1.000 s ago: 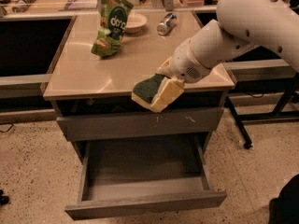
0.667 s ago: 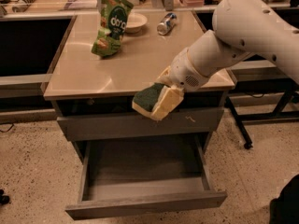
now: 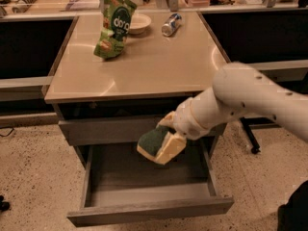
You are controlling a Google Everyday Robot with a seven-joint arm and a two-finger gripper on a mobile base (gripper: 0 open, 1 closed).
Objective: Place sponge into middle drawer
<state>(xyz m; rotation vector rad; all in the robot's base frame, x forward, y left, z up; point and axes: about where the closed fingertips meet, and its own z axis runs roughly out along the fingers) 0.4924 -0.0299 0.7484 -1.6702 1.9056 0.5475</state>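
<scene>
Above the open middle drawer (image 3: 144,211), end effector (image 3: 168,131) clamped on the sponge (image 3: 155,146), green side up

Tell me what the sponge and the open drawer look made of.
The sponge, held by the gripper above the middle drawer: dark green scouring layer on pale yellow foam, matte. The drawer: grey, flat, dull sheen, probably painted metal or laminate.

Warm, dim indoor light; overhead glare patches on tabletop (image 3: 154,66); pincer (image 3: 167,133) gripping sponge (image 3: 154,143) over shadowed middle drawer (image 3: 149,210).
</scene>
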